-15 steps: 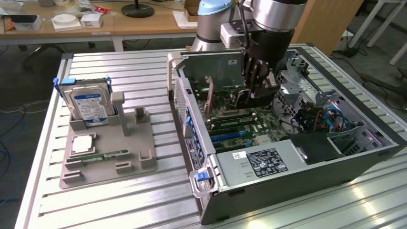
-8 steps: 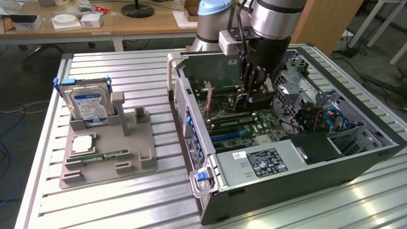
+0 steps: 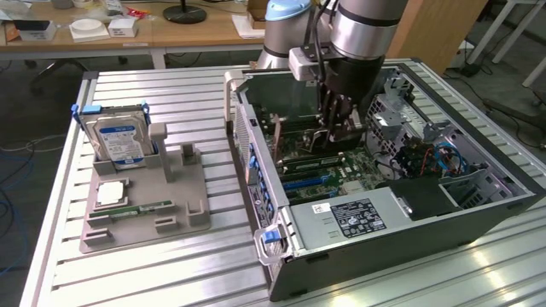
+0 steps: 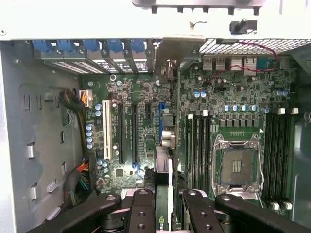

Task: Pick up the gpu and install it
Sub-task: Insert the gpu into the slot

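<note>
Inside the computer case (image 3: 410,217), end effector (image 4: 167,204) clenched on the gpu (image 4: 164,179), card edge-on, long axis along the expansion slots (image 4: 127,133).

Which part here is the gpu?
Look inside the open computer case, under the arm's tool. The gpu is the thin card standing on edge between the tool's fingers, over the green motherboard; the nearby memory sticks sit lower in their slots.

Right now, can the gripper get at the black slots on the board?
Probably yes. The gripper hangs inside the open case, shut on the gpu, which stands edge-on over the board near the slots. No cable or part shows between them.
</note>
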Robot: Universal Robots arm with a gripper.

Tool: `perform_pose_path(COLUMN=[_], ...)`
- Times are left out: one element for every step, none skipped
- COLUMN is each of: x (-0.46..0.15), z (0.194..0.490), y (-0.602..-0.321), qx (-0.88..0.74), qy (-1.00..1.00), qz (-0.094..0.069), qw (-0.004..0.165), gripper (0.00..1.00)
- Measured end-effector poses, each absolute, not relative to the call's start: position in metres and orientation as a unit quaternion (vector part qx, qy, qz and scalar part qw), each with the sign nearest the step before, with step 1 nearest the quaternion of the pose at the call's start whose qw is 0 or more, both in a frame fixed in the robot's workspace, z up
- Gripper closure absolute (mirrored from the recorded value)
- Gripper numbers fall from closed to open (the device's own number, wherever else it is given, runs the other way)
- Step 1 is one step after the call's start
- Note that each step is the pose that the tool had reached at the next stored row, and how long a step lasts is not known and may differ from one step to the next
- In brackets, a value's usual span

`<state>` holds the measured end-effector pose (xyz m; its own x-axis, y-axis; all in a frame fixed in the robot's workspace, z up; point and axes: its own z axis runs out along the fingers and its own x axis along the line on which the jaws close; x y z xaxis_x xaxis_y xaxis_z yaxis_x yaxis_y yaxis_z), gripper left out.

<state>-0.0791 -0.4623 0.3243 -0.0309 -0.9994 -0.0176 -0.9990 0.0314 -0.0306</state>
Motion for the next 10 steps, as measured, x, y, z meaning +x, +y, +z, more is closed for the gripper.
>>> perform_pose_path(x=[-0.0792, -0.0793, -0.0793, -0.0794, -0.0795, -0.0796, -0.0797, -0.0799, -0.0800, -0.0802], z=[0.3236, 0.3229, 0.3221, 0.3210, 0.3200, 0.3189, 0.3177, 0.3164, 0.3153, 0.3143], y=[-0.4628, -0.4632, -0.4637, -0.4640, -0.4643, -0.4645, -0.4647, -0.4649, -0.4651, -0.4653], qx=[-0.696, -0.696, -0.696, -0.696, -0.696, -0.696, -0.696, -0.696, -0.696, -0.696], qy=[0.718, 0.718, 0.718, 0.718, 0.718, 0.718, 0.718, 0.718, 0.718, 0.718], qz=[-0.005, -0.005, -0.005, -0.005, -0.005, -0.005, -0.005, -0.005, -0.005, -0.005], qw=[0.017, 0.017, 0.017, 0.017, 0.017, 0.017, 0.017, 0.017, 0.017, 0.017], gripper=[0.74, 0.74, 0.74, 0.74, 0.74, 0.74, 0.74, 0.74, 0.74, 0.74])
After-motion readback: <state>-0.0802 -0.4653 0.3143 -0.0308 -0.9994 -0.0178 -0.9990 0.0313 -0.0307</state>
